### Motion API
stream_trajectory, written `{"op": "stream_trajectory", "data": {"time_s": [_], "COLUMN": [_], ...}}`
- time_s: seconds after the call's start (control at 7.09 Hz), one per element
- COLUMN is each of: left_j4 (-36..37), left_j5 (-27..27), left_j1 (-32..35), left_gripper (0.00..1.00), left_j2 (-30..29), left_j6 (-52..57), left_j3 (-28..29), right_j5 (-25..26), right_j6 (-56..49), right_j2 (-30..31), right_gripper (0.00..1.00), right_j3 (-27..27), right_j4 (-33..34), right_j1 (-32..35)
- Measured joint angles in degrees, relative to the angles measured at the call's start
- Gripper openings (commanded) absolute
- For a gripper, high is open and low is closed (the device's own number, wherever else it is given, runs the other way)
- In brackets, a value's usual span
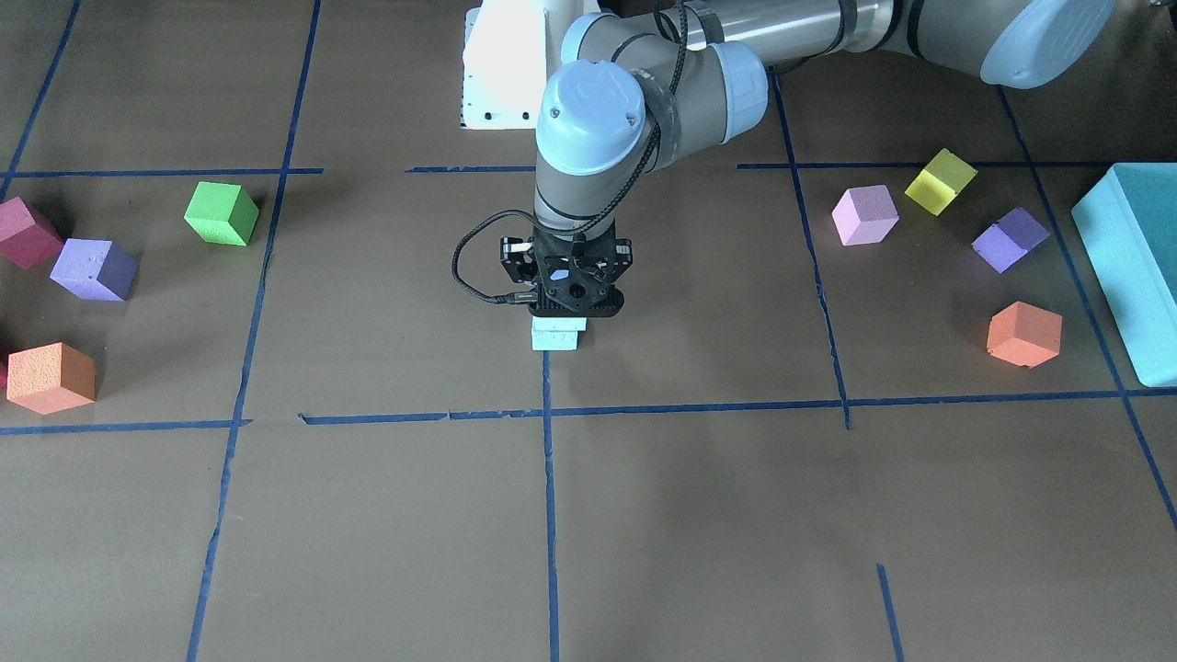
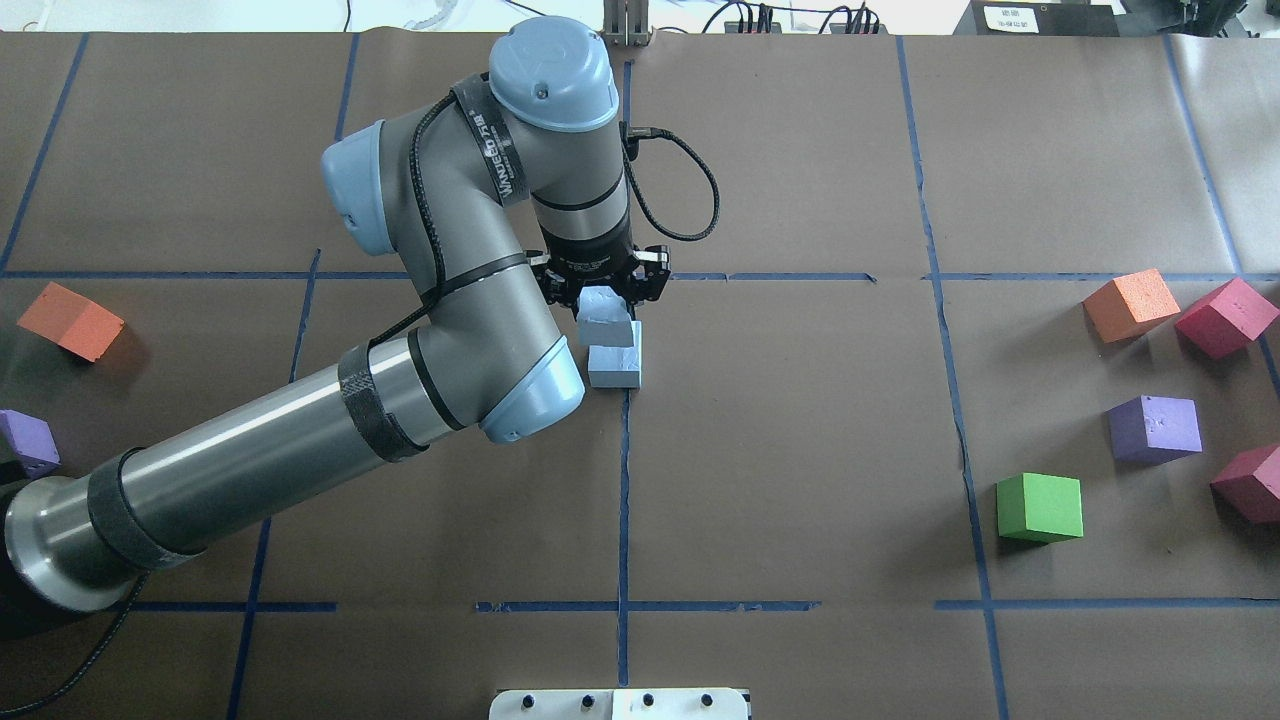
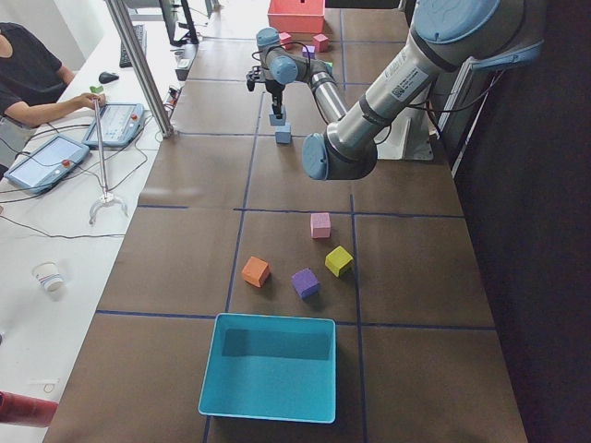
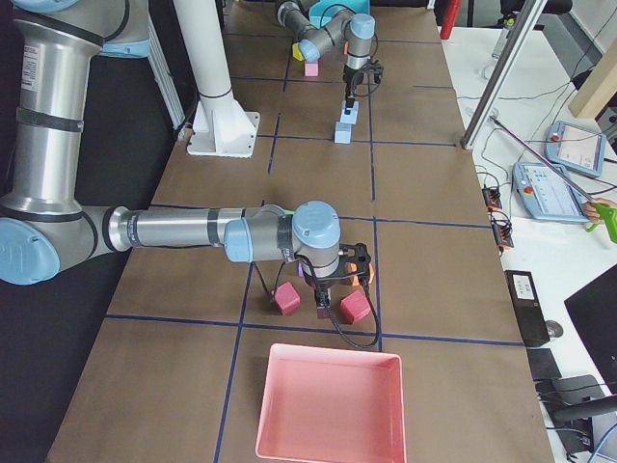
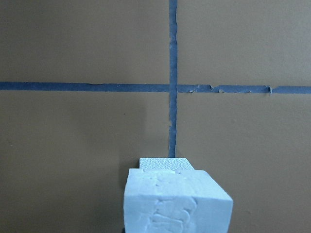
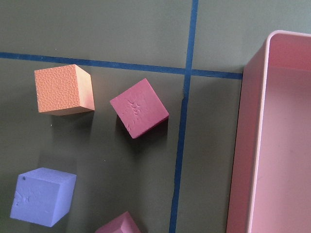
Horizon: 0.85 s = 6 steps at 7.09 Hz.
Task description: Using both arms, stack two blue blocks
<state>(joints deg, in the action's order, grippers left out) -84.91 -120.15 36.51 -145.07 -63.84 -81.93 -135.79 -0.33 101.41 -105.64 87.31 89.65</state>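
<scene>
Though the worktop (image 2: pixel 800 450) is scattered with foam cubes, only two are pale blue, and both are at its centre, by a crossing of the blue tape lines. The left fingers (image 2: pixel 604 298) are clamped on the upper blue block (image 2: pixel 605 325), directly over the lower blue block (image 2: pixel 615 367), which lies on the worktop. The two do not touch. From the left wrist, the held block hides all but a strip of the lower one.

Around them I count two orange cubes (image 2: pixel 1130 303) (image 2: pixel 70 320), two purple cubes (image 2: pixel 1153 428) (image 2: pixel 25 443), two crimson cubes (image 2: pixel 1225 317) (image 2: pixel 1250 483), one green cube (image 2: pixel 1040 507), one yellow cube (image 1: pixel 940 181) and one pale pink cube (image 1: pixel 864 214). There is one teal tray (image 3: pixel 268 369) and one pink tray (image 4: pixel 328 400), at opposite ends.

The right arm (image 4: pixel 193 231) shows only from the side. The right fingers (image 4: pixel 323 304) hang among cubes near the pink tray, too small to tell whether they are parted or closed. The right wrist view cuts off one crimson cube at its bottom edge.
</scene>
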Motion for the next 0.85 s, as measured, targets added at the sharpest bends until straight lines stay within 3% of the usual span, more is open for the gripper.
{"op": "stream_trajectory", "data": {"time_s": [0.28, 0.56, 0.71, 0.85], "left_j4": [-0.38, -2.26, -3.26, -3.76], "left_j5": [0.69, 0.94, 0.96, 0.97], "left_j1": [-0.79, -0.89, -0.91, -0.92], "left_gripper": [0.09, 0.20, 0.45, 0.99], "left_j2": [0.13, 0.13, 0.06, 0.01], "left_j6": [-0.03, -0.06, -0.09, -0.08], "left_j3": [0.71, 2.02, 2.70, 3.02], "right_j5": [-0.01, 0.01, 0.05, 0.07], "right_j6": [0.06, 0.05, 0.03, 0.05], "right_j2": [-0.18, -0.23, -0.24, -0.24], "right_gripper": [1.00, 1.00, 1.00, 1.00], "right_j3": [-0.01, -0.01, -0.01, 0.02], "right_j4": [-0.03, -0.03, -0.03, -0.06], "right_j1": [0.00, 0.00, 0.00, 0.00]}}
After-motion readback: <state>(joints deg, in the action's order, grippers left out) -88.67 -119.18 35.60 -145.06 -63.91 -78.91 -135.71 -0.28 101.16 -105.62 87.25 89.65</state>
